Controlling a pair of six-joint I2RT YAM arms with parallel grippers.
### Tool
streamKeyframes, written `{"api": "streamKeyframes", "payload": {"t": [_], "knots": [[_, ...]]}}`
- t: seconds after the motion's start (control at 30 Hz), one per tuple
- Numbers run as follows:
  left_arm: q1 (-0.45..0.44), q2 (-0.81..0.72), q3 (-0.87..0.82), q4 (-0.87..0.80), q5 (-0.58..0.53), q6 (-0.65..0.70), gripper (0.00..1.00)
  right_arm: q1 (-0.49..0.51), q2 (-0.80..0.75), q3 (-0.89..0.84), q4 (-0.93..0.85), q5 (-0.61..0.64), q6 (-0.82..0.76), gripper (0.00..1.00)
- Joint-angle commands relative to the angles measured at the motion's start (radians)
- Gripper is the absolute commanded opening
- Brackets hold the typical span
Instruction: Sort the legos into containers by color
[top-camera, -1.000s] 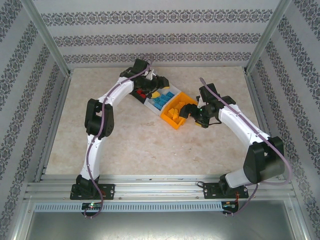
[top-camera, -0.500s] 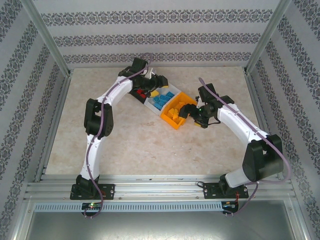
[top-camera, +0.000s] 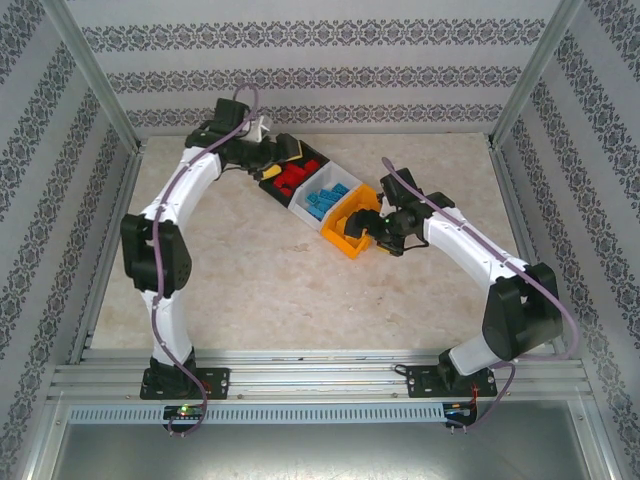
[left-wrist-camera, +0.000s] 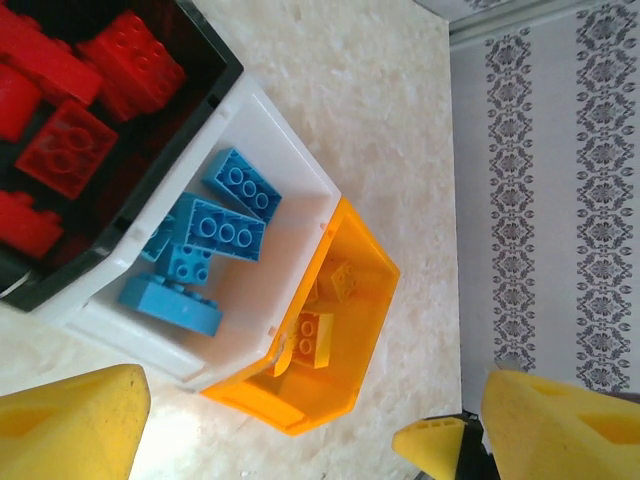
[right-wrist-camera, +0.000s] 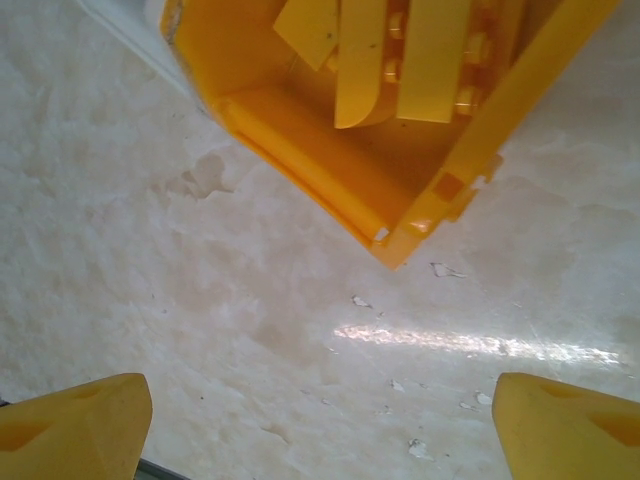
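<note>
Bins: three joined in a row on the bench (top-camera: 250, 280): black bin (left-wrist-camera: 140, 180), white bin (left-wrist-camera: 285, 250), orange bin (left-wrist-camera: 365, 320).
Row's long axis: in the top view it runs on a slant, with the black end to the rear left and the orange end to the near right.
Bricks: red bricks (left-wrist-camera: 130, 60) lie in the black bin, light blue bricks (left-wrist-camera: 220, 225) in the white bin and yellow bricks (left-wrist-camera: 315, 335) in the orange bin. Every brick in sight is in a bin with others of its colour.
Left gripper (top-camera: 283, 152): hangs at the black end of the row, looking along it. Its yellow fingers (left-wrist-camera: 70, 420) are spread wide with nothing between them.
Right gripper (top-camera: 378, 228): sits just beside the orange bin's outer end. Its fingers (right-wrist-camera: 70, 420) are spread wide over bare bench and hold nothing.
Nearer arm: the left for the black bin, the right for the orange bin. The white bin lies between the two.
Stage, as a judgement: the sorting looks finished.
Next move, as a guess: each arm draws back from its own end of the row, taking care not to nudge the bins.
</note>
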Motion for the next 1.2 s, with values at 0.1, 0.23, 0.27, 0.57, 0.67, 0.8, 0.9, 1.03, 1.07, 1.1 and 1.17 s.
{"api": "streamKeyframes", "payload": {"t": [0.1,0.23,0.27,0.57,0.67,0.8,0.9,1.03,1.07,1.1,1.17], "knots": [[0.037,-0.183,-0.171,-0.032,-0.04,0.084,0.89,0.045,0.047,0.068,0.027,0.021,0.013,0.9],[0.065,-0.303,-0.279,-0.054,-0.077,0.126,0.93,0.074,0.084,0.113,0.022,0.016,0.005,0.93],[0.071,-0.334,-0.302,-0.061,-0.088,0.135,0.97,0.081,0.094,0.125,0.02,0.015,0.004,0.93],[0.077,-0.55,-0.431,-0.075,-0.221,0.233,1.0,0.107,0.1,0.181,-0.014,0.077,-0.047,0.98],[0.076,-0.616,-0.486,-0.066,-0.256,0.248,1.0,0.107,0.045,0.157,0.006,0.143,-0.08,0.98],[0.077,-0.711,-0.583,-0.017,-0.295,0.228,1.0,0.107,-0.066,0.072,0.066,0.247,-0.139,0.98],[0.077,-0.746,-0.641,0.013,-0.323,0.217,1.0,0.107,-0.155,-0.008,0.135,0.304,-0.196,0.98],[0.077,-0.756,-0.678,0.043,-0.369,0.212,1.0,0.111,-0.291,-0.137,0.291,0.394,-0.262,0.98],[0.076,-0.758,-0.683,0.052,-0.393,0.202,1.0,0.112,-0.328,-0.177,0.34,0.416,-0.283,0.98],[0.076,-0.763,-0.691,0.062,-0.414,0.195,1.0,0.114,-0.359,-0.213,0.384,0.435,-0.308,0.98],[0.076,-0.781,-0.721,0.1,-0.449,0.195,1.0,0.115,-0.427,-0.297,0.502,0.473,-0.361,0.98]]}}
